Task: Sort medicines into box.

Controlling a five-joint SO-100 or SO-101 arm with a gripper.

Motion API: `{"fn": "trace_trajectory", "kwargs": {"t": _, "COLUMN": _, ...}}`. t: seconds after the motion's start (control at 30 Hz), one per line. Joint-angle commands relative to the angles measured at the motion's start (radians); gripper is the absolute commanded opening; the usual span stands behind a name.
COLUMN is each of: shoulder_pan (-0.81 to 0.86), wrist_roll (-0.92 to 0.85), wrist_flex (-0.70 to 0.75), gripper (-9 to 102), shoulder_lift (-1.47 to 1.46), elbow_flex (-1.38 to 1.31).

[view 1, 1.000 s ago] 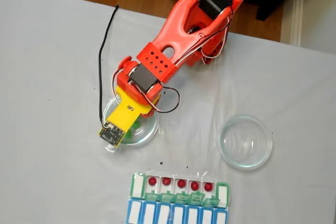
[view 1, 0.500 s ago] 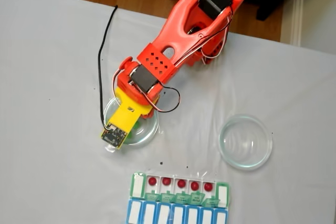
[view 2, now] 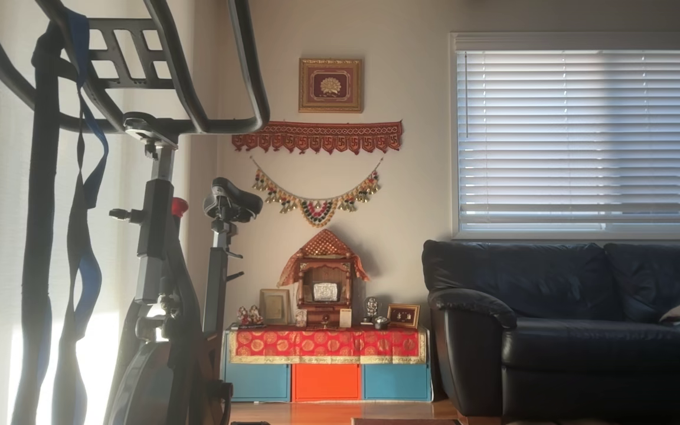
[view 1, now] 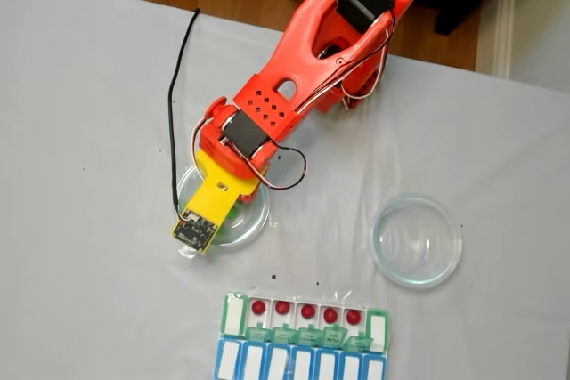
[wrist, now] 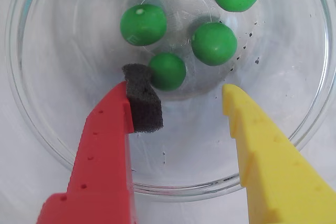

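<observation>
- Wrist view: the red-and-yellow two-finger gripper (wrist: 181,95) stood apart, empty, over the clear round glass dish (wrist: 31,124); nearest round green medicine ball (wrist: 168,71) touched its foam pad. Pick step; closing was needed next.
- Fixed view: the green-lidded pill organizer box (view 1: 233,316) held five red balls (view 1: 306,311).

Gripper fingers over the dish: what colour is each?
One finger is red with a black foam pad; the other is yellow. Clearest in the wrist view.

Green medicines (wrist: 167,71) seemingly before parted pincer (wrist: 181,93)
</observation>
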Motion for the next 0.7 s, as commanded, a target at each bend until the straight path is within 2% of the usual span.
{"fn": "trace_trajectory", "kwargs": {"t": 0.0, "shoulder_pan": -0.023, "wrist_roll": -0.009, "wrist_flex": -0.023, "gripper": 21, "shoulder_lift": 0.005, "elbow_flex": -0.006}}
{"fn": "trace_trajectory", "kwargs": {"t": 0.4, "shoulder_pan": -0.037, "wrist_roll": -0.021, "wrist_flex": -0.049, "gripper": 17, "shoulder_lift": 0.009, "elbow_flex": 0.025}}
{"fn": "trace_trajectory", "kwargs": {"t": 0.67, "shoulder_pan": -0.041, "wrist_roll": -0.029, "wrist_flex": -0.123, "gripper": 16, "shoulder_lift": -0.025, "elbow_flex": 0.058}}
